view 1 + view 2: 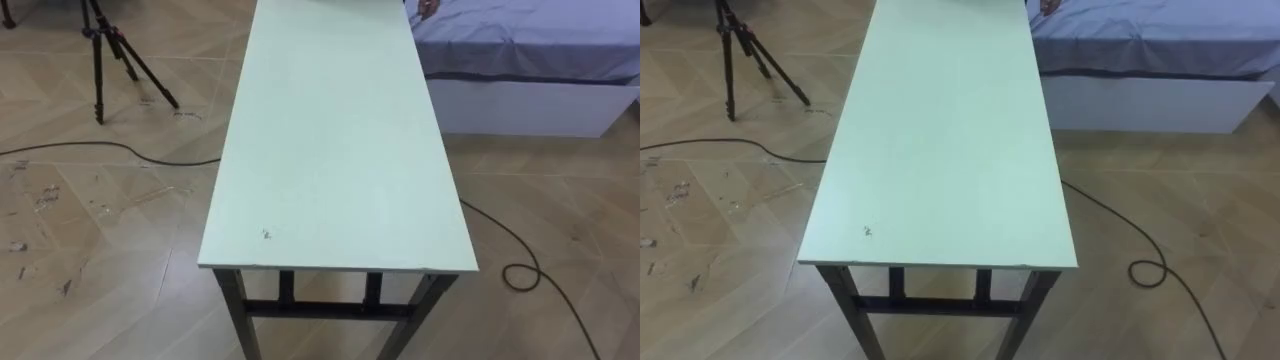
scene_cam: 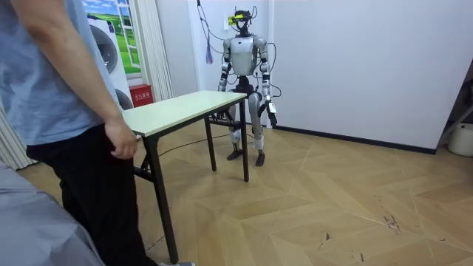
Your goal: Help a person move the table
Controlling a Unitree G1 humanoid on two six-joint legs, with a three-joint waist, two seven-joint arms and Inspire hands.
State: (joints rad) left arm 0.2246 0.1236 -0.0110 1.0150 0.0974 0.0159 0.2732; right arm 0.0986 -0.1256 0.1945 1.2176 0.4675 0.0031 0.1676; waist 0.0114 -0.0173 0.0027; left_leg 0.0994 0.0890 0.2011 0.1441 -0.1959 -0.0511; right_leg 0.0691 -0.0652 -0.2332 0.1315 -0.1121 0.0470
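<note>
A long table (image 1: 340,150) with a pale green top and black legs stretches away from me, its near end low in my view. In the room view I stand upright at one end of the table (image 2: 185,107), with my arms hanging down. My left hand (image 2: 272,112) hangs beside my thigh, clear of the table. My right arm drops behind the tabletop. A person (image 2: 66,111) stands at the other end, with one hand (image 2: 122,140) by the table's edge. That person's hand (image 1: 425,8) shows at the far right corner in the left eye view.
A bed (image 1: 530,60) with a blue-grey sheet stands close to the table's far right side. A black tripod (image 1: 110,50) is at the far left. Dark cables (image 1: 100,148) cross the wooden floor on both sides. A red box (image 2: 140,94) sits by the curtain.
</note>
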